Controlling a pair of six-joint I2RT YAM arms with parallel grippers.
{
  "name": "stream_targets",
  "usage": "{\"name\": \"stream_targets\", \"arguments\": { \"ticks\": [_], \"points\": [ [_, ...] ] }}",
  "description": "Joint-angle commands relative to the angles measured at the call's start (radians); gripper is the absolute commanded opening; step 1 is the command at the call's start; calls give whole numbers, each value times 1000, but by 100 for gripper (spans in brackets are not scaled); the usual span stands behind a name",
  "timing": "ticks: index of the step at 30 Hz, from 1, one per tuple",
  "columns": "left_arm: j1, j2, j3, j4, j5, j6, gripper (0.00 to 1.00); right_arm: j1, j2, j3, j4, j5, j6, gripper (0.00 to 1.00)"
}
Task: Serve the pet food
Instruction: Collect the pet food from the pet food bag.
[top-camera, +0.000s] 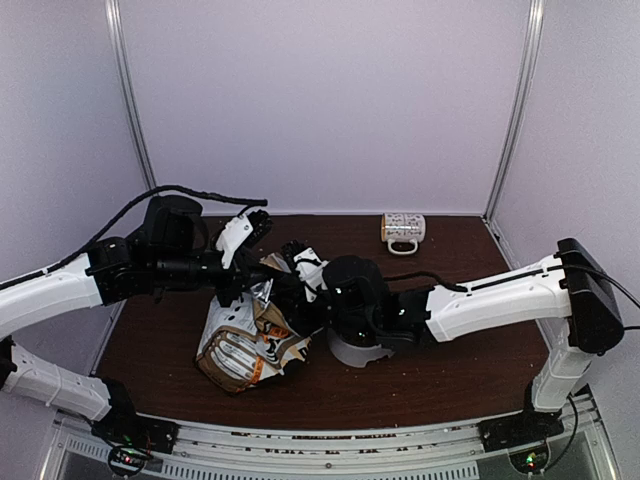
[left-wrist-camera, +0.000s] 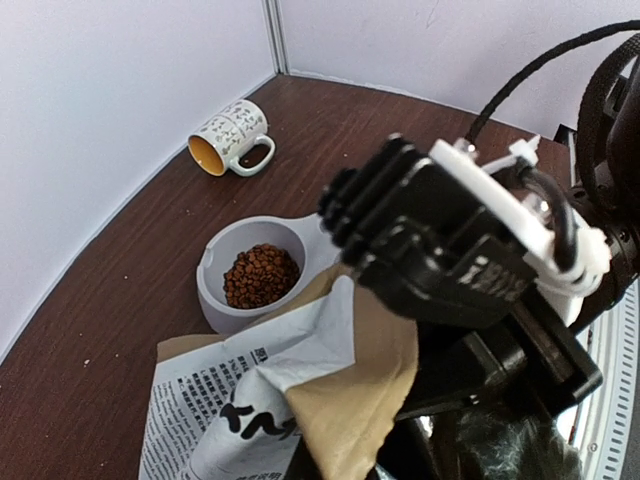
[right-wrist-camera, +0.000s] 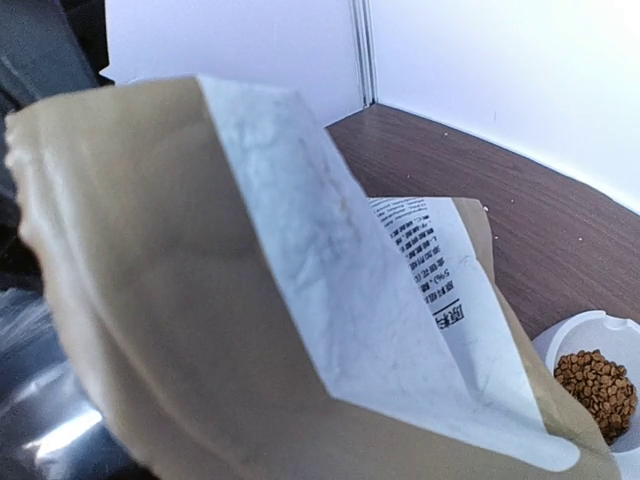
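The pet food (left-wrist-camera: 261, 276) is a heap of reddish-brown kibble in one cup of the grey double bowl (left-wrist-camera: 215, 300); it also shows in the right wrist view (right-wrist-camera: 597, 385). The tan and white printed paper bag (top-camera: 245, 345) leans up from the table beside the bowl (top-camera: 352, 352). My left gripper (top-camera: 265, 262) and right gripper (top-camera: 300, 268) meet at the bag's raised top, and both look shut on it. The bag (right-wrist-camera: 200, 300) hides the fingers in the right wrist view. In the left wrist view the right gripper's body (left-wrist-camera: 440, 250) sits over the bag's folded edge (left-wrist-camera: 340, 370).
A patterned mug (top-camera: 403, 231) lies on its side at the back right of the brown table; it also shows in the left wrist view (left-wrist-camera: 228, 138). White walls enclose the back and sides. The right wrist covers much of the bowl in the top view.
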Motion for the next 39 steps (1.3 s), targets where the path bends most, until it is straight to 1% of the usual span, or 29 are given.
{"name": "stream_targets", "arguments": {
  "ticks": [1, 6, 12, 15, 23, 32, 39],
  "points": [
    [-7, -26, 11, 48, 1, -5, 0, -18, -68, -53, 117, 63, -103, 0],
    [-1, -34, 18, 34, -56, -4, 0, -15, -143, -111, 140, -9, -113, 0],
    [7, -43, 20, 28, -87, 0, 0, -13, -198, -104, 45, -117, -101, 0],
    [7, -49, 19, 28, -97, 1, 0, -12, -229, -123, 23, -154, -88, 0],
    [15, -55, 20, 23, -126, 1, 0, -7, -331, -200, 16, -168, -101, 0],
    [29, -57, 23, 24, -134, -8, 0, 15, -383, -212, -47, -176, -142, 0],
    [36, -68, 20, 21, -172, 7, 0, 42, -441, -223, -92, -179, -168, 0]
  ]
}}
